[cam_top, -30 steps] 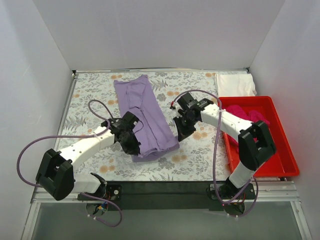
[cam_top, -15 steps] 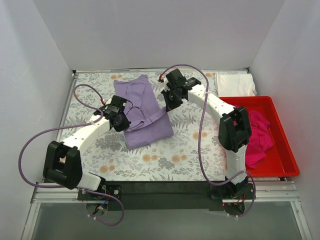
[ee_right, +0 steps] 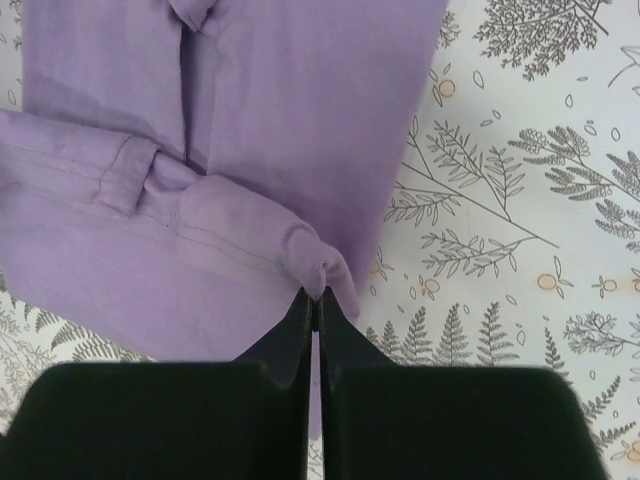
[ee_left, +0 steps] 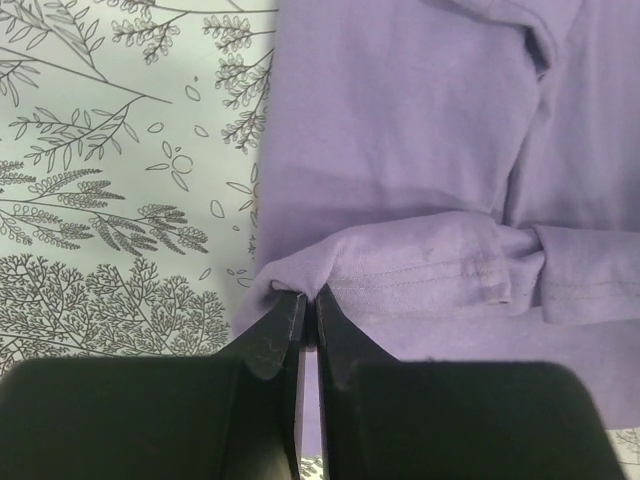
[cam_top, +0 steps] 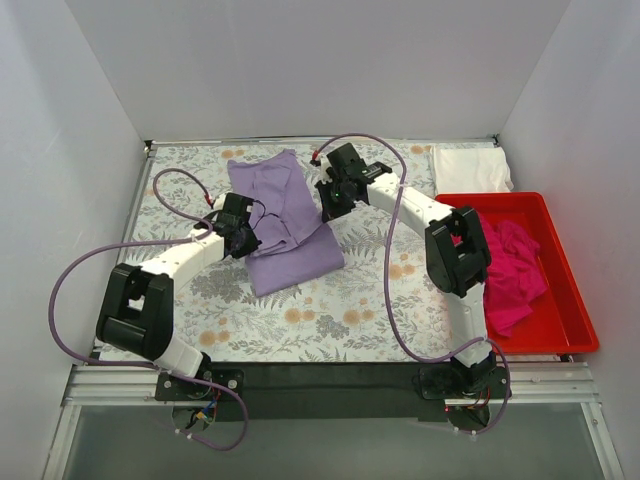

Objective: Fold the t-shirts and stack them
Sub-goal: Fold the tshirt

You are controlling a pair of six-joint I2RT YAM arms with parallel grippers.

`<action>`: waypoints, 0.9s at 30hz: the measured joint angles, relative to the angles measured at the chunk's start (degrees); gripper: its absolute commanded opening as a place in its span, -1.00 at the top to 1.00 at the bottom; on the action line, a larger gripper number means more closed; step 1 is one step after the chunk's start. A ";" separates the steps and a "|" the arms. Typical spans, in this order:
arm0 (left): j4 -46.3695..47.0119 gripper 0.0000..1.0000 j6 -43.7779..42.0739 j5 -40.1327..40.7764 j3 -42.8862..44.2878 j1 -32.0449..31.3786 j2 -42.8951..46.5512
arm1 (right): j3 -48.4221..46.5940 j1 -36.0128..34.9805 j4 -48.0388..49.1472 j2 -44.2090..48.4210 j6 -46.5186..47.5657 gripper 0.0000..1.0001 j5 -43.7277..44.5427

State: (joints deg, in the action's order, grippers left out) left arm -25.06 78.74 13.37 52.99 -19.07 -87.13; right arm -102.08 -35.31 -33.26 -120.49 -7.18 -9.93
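Observation:
The lavender t-shirt [cam_top: 290,225] lies folded lengthwise on the tablecloth, its bottom hem carried up over its middle. My left gripper [cam_top: 243,232] is shut on the hem's left corner [ee_left: 300,285]. My right gripper [cam_top: 330,205] is shut on the hem's right corner [ee_right: 320,268]. The hem hangs between them as a folded band [ee_left: 430,270]. The magenta t-shirt [cam_top: 505,275] lies crumpled in the red bin [cam_top: 570,300]. The white t-shirt [cam_top: 470,170] lies folded at the back right.
The floral tablecloth [cam_top: 370,300] covers the table. The red bin stands along the right edge, right beside the right arm's base. White walls close in the back and both sides. Purple cables loop over both arms.
Both grippers have carried the shirt's bottom hem away from the near side and up over the shirt, towards the back. The fold now lies shorter and further back.

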 measured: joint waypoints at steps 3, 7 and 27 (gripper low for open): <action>1.51 1.00 -0.28 0.31 -1.51 0.20 0.00 | 1.31 0.00 2.32 0.00 0.09 0.97 -0.37; 3.67 1.00 -0.74 1.09 -2.95 0.26 -0.02 | 2.86 0.00 3.69 -0.09 0.11 0.97 -0.57; 10.21 -0.44 -7.61 0.13 -6.19 -0.04 11.34 | 11.91 0.37 8.50 3.61 -2.60 0.39 -0.17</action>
State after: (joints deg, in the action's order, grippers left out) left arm -14.85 71.13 13.50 46.81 -19.11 -75.79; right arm -90.17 -34.94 -24.75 -116.88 -9.78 -10.11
